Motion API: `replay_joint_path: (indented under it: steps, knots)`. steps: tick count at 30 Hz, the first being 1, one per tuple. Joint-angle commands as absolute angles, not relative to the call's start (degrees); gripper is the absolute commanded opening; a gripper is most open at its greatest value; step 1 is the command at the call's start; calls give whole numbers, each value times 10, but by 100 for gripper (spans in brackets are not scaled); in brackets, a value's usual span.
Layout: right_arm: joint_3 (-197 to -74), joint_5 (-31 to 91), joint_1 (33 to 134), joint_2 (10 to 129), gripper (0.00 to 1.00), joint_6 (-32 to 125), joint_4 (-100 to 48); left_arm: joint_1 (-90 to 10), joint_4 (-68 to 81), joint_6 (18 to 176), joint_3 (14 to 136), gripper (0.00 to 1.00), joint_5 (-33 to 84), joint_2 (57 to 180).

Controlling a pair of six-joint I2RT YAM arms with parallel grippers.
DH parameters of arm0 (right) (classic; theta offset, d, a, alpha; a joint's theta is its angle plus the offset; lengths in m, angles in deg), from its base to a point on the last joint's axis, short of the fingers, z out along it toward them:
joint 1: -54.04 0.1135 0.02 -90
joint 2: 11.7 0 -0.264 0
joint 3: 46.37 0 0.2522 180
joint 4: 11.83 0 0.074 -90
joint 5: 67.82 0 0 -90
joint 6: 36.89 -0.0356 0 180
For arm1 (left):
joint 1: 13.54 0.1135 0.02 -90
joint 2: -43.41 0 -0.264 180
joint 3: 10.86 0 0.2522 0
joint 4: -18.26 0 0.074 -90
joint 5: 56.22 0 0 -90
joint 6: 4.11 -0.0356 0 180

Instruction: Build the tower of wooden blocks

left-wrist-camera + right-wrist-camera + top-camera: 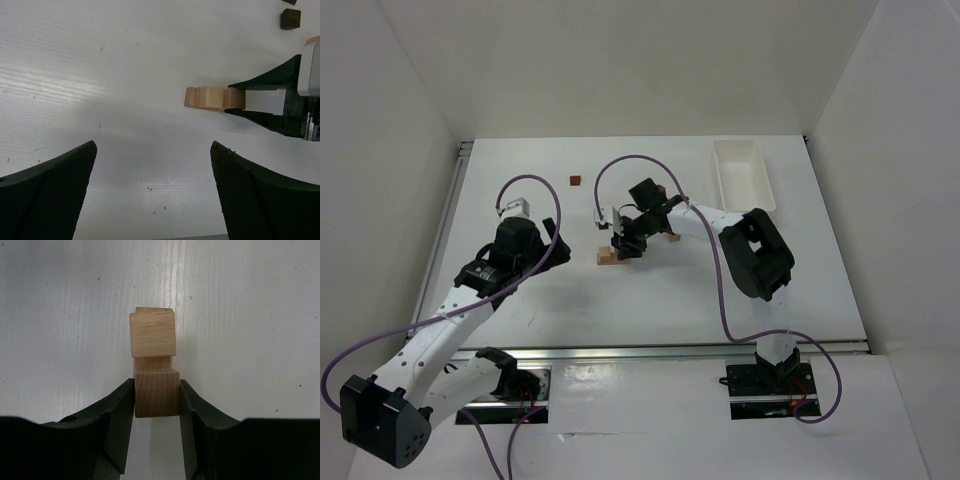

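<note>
Your right gripper [156, 390] was clenched on the wood block tower [152, 340] on the worktop [720, 290]; your left gripper [154, 150] hung released at its nine o'clock. A skewed release could have scattered it

Txt / labels / brands / nos. / signs: none legible, all 3 views. Wood block tower [152, 337]: plain grain faces, no markings readable.
</note>
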State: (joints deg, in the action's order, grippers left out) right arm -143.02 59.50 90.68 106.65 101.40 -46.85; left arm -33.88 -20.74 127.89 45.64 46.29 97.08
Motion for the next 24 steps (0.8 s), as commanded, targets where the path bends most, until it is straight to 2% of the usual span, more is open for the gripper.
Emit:
replay_joint_path:
  steps: [1,24]
  knots:
    - [-1442,604,917,1070,24,1003,-450,-340,-191,1271,453,100,458,970]
    - [-1431,582,922,1070,24,968,-409,-345,-185,1266,448,100,453,970]
